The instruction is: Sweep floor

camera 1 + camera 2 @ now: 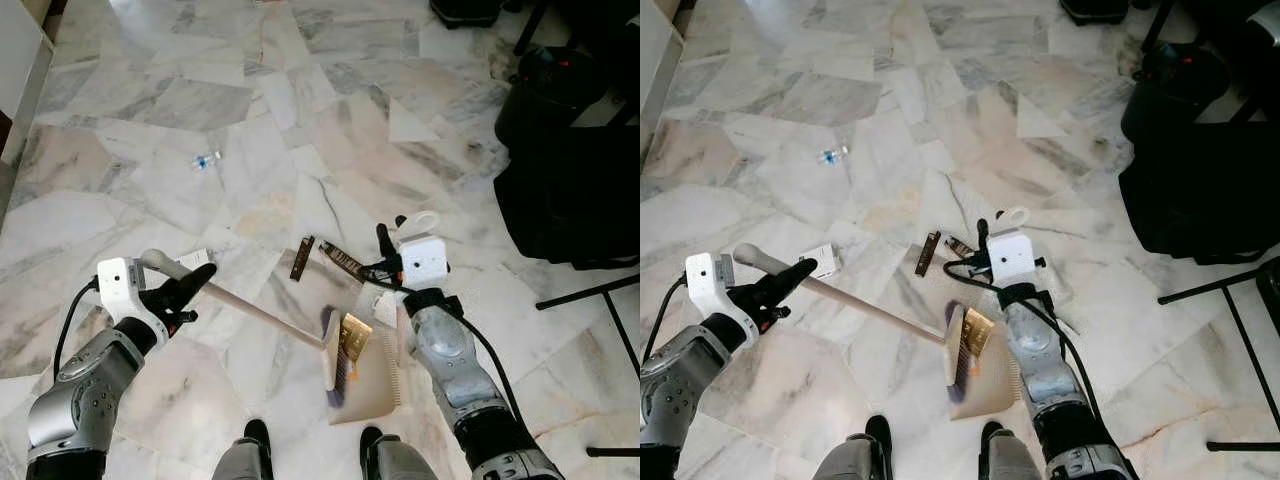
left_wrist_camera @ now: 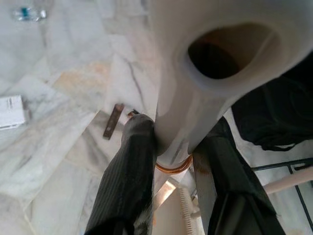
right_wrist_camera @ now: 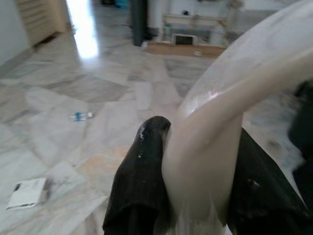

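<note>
My left gripper (image 1: 188,286) is shut on the cream handle of a hand brush (image 1: 255,312), whose dark bristle head (image 1: 333,366) rests at the edge of a beige dustpan (image 1: 368,392) on the marble floor. In the left wrist view both fingers (image 2: 128,171) clamp that handle (image 2: 195,93). My right gripper (image 1: 386,246) is shut on the dustpan's cream loop handle (image 1: 421,223); the right wrist view shows its fingers (image 3: 142,171) around the handle (image 3: 205,142). A gold wrapper (image 1: 355,335) lies on the pan. Two dark wrappers (image 1: 301,257) (image 1: 342,262) lie just beyond it.
A white box (image 1: 196,258) lies near my left gripper and a small plastic bottle (image 1: 206,159) farther out on the floor. Black bags and gear (image 1: 570,190) and thin stand legs (image 1: 590,290) crowd the right. A white wall base (image 1: 20,80) runs along the left.
</note>
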